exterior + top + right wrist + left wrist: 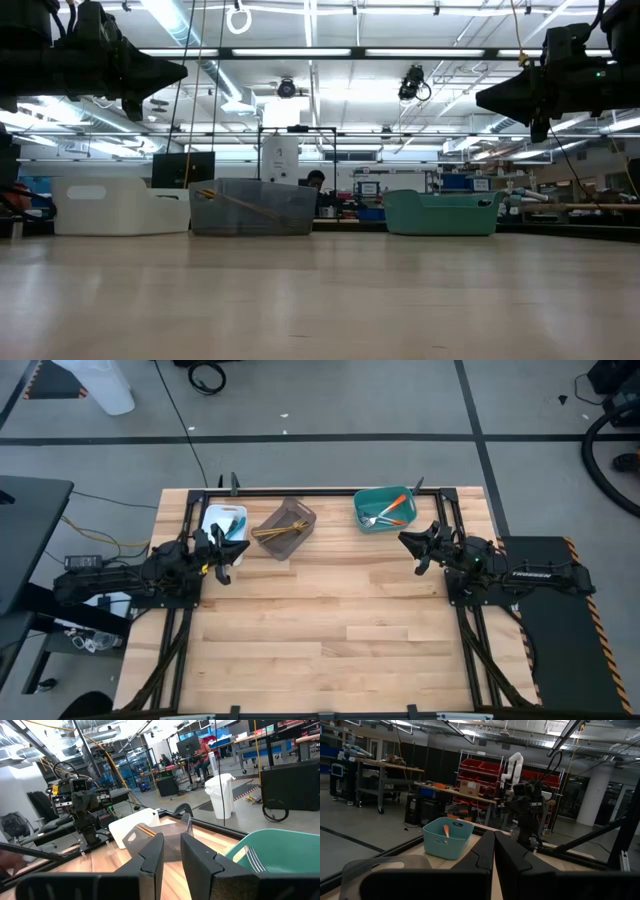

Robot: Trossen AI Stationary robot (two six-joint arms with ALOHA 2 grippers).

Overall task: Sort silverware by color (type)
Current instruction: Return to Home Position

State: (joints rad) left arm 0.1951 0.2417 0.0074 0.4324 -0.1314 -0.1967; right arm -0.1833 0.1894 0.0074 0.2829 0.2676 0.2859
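The silverware lies in three bins along the table's far edge. Orange-handled forks sit in the teal bin, and fork tines show over its rim. Gold-coloured utensils lie in the grey-brown bin. Blue-handled ones rest in the white bin. My left gripper hovers shut near the white bin, above the table. My right gripper hovers just near of the teal bin, its fingers a narrow gap apart. Neither holds anything.
The wooden tabletop stretches bare between the arms and toward the near edge. Black frame rails run along both sides. Both arms hang above table height in the low view, left and right.
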